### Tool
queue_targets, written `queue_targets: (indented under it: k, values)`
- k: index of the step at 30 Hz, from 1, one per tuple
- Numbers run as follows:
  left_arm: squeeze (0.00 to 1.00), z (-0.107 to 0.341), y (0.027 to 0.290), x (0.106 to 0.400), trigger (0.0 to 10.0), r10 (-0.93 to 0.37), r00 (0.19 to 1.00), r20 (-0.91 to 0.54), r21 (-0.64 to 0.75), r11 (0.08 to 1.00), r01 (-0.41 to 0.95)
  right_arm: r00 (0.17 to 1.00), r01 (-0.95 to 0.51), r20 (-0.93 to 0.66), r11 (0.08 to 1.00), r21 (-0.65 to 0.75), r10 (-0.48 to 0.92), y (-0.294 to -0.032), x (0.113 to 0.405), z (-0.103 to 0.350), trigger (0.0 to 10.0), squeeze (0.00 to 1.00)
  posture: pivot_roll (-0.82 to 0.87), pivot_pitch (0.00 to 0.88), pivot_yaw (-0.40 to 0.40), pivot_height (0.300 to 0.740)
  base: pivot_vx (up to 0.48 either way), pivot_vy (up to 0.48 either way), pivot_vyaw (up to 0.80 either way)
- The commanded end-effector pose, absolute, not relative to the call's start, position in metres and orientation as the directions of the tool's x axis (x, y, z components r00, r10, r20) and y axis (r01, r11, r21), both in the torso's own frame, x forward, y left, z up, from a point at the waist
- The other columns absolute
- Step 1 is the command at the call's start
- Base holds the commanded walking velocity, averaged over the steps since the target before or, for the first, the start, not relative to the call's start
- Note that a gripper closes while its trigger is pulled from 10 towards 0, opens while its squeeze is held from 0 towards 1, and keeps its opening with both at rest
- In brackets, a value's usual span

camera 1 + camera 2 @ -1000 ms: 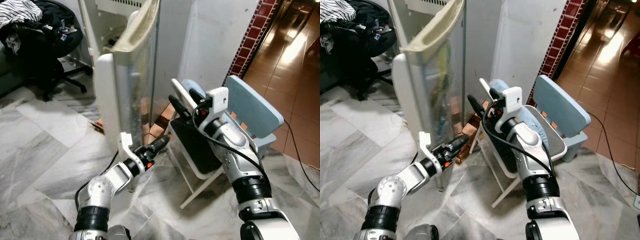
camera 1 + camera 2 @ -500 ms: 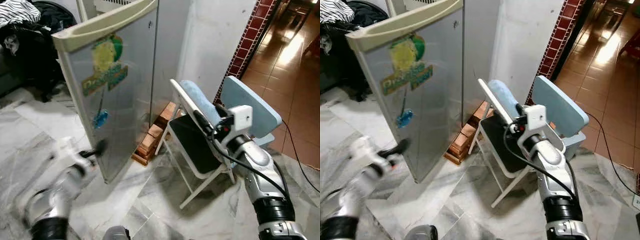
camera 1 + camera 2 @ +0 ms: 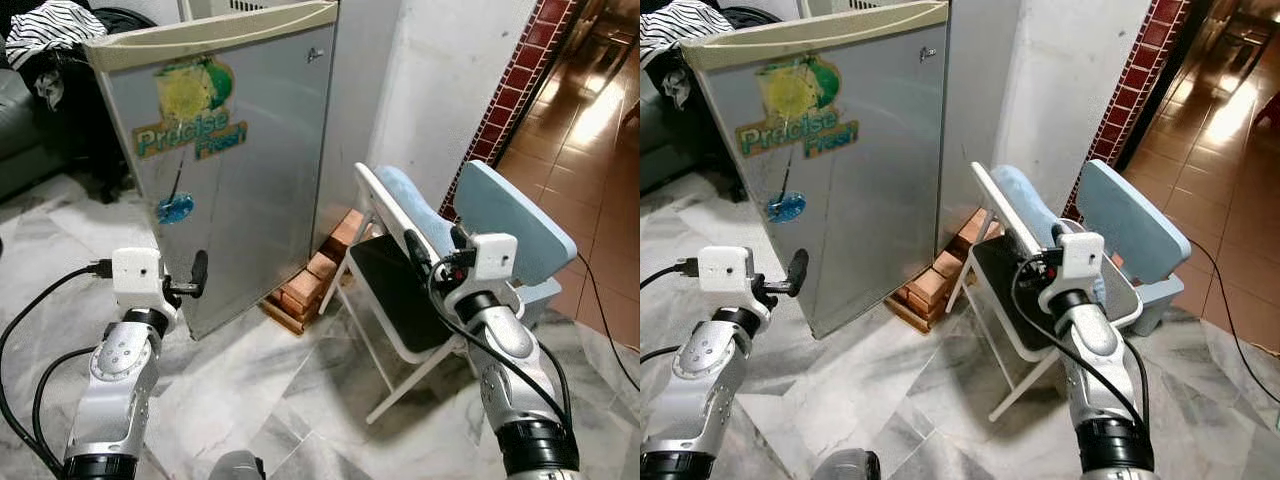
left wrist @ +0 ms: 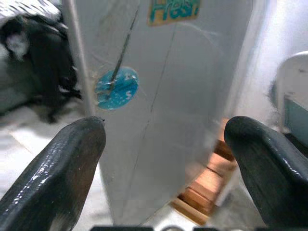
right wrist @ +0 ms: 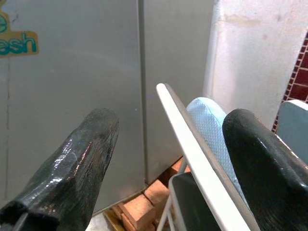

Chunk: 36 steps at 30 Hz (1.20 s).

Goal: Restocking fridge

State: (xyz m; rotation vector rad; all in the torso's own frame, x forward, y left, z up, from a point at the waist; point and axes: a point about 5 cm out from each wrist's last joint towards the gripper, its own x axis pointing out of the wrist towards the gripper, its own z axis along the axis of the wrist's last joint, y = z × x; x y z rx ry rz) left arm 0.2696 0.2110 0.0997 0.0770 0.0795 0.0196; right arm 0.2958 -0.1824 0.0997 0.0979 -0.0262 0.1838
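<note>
**Operator:** Report tool status, nearest items first.

**Technician:** Two tools are in view. The left tool [image 3: 197,272] is raised just in front of the fridge door [image 3: 235,180], near its lower free corner and, as far as can be judged, not touching it. Its wrist view shows the fingers [image 4: 57,173] spread wide with nothing between them. The right tool [image 3: 1058,235] is at the folding chair [image 3: 395,290], fingers [image 5: 77,163] likewise well apart, on either side of the backrest's top edge.

**Operator:** Location and condition of the fridge?

**Technician:** One small fridge [image 3: 970,110] stands on the marble floor [image 3: 290,390], against the white wall [image 3: 450,70]. The door appears partly open. Its base rests on a stack of bricks [image 3: 310,285].

**Operator:** Handling characteristics?

**Technician:** Judged from appearance: the door is a stiff, smooth metal panel, likely slippery against the finger pads. No handle is visible on the face. The cream top trim [image 3: 215,30] or the free vertical edge is the probable hold point. The brick footing suggests the cabinet could rock, so pull gently.

**Operator:** Count of items.

**Technician:** One fridge, one door, two stickers [image 3: 190,115] on the door, one folding chair, one pale blue seat [image 3: 515,225] behind it, one brick stack. No stock items can be made out.
</note>
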Motion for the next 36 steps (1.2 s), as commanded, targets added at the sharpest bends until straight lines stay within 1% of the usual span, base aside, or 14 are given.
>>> queue_targets:
  k: [1,3,5,12,24,36]
  values:
    - [0.0,0.103,0.219,0.266,10.0,0.074,0.996,-0.051,0.139,0.988,-0.067,0.987,-0.155,0.058,0.983,0.102,0.15,-0.184,0.294,0.103,10.0,0.0,0.05,0.0,-0.025,0.74,0.0,0.48,0.0]
    - [0.0,0.105,0.22,0.265,10.0,0.077,0.997,-0.03,0.159,0.985,-0.071,0.991,-0.133,0.047,0.986,0.102,0.128,-0.187,0.29,0.1,10.0,0.0,0.05,0.0,-0.024,0.74,0.0,0.48,0.0]
    - [0.0,0.107,0.216,0.266,10.0,0.061,0.998,-0.014,0.183,0.982,-0.058,0.995,-0.1,0.028,0.989,0.105,0.097,-0.19,0.286,0.094,10.0,0.0,0.04,0.0,-0.019,0.74,0.0,0.48,-0.68]
    - [0.0,0.108,0.209,0.27,10.0,0.036,0.999,-0.002,0.156,0.987,-0.035,0.994,-0.106,0.03,0.988,0.11,0.103,-0.185,0.283,0.092,10.0,0.0,0.03,0.0,-0.011,0.74,0.0,0.48,-0.78]
    - [0.0,0.112,0.212,0.275,10.0,0.033,0.999,0.015,0.146,0.989,-0.035,0.994,-0.106,0.02,0.988,0.111,0.105,-0.182,0.284,0.091,10.0,0.0,0.03,0.0,-0.015,0.74,0.0,0.48,0.0]
    - [0.0,0.115,0.212,0.281,10.0,0.021,0.999,0.028,0.122,0.992,-0.025,0.996,-0.093,0.005,0.99,0.103,0.093,-0.185,0.285,0.089,10.0,0.0,0.03,0.0,0.006,0.74,0.0,0.48,0.0]
